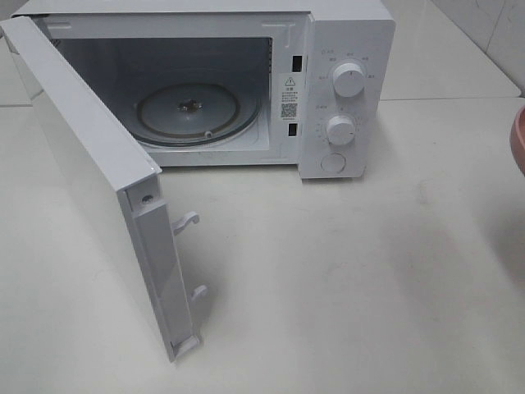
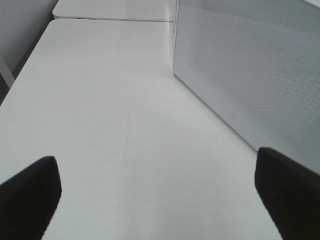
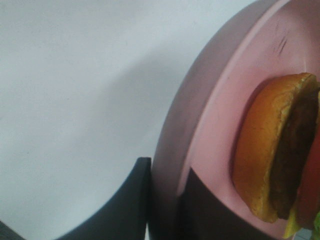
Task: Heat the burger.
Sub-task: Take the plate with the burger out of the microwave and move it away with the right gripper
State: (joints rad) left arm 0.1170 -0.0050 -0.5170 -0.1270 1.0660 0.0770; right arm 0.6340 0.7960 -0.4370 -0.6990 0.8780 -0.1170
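The burger [image 3: 270, 150], with a golden-brown bun, dark patty and a strip of red tomato, lies on a round pink plate [image 3: 220, 125] in the right wrist view. My right gripper [image 3: 167, 167] is shut on the plate's rim, one dark finger [image 3: 130, 205] outside and the other inside. In the high view only a sliver of the plate [image 1: 519, 139] shows at the right edge, and the burger is out of sight there. My left gripper [image 2: 159, 170] is open over the bare table with nothing between its fingers, and it does not show in the high view.
A white microwave [image 1: 344, 49] stands at the back, and its door [image 1: 90, 156] is swung wide open towards the front left. Inside lies the bare glass turntable [image 1: 193, 111]. Two knobs [image 1: 349, 82] sit on its right panel. The door's perforated face [image 2: 250, 65] is close beside my left gripper.
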